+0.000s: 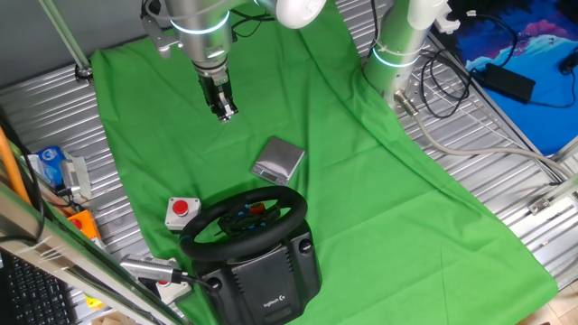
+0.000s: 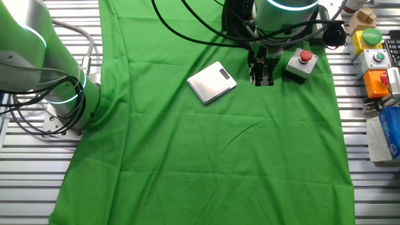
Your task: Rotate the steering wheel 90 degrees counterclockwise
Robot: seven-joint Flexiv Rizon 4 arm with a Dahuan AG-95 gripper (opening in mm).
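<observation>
The steering wheel [image 1: 248, 217] is a black round racing wheel with red and blue buttons on its hub. It sits on a boxy black base [image 1: 271, 282] with a white logo, at the near edge of the green cloth. It does not show in the other fixed view. My gripper [image 1: 224, 112] hangs from the arm above the far part of the cloth, well behind the wheel and apart from it. Its fingers look closed together and hold nothing. In the other fixed view my gripper [image 2: 261, 79] points down between a flat silver device and a small white box.
A flat silver device [image 1: 278, 161] [image 2: 212, 82] lies between gripper and wheel. A small white box with a red push-button [image 1: 181, 211] [image 2: 302, 62] stands left of the wheel. A second arm's base [image 1: 397, 54] [image 2: 56, 75] stands at the cloth's edge. Several button boxes [image 2: 374, 59] line one side.
</observation>
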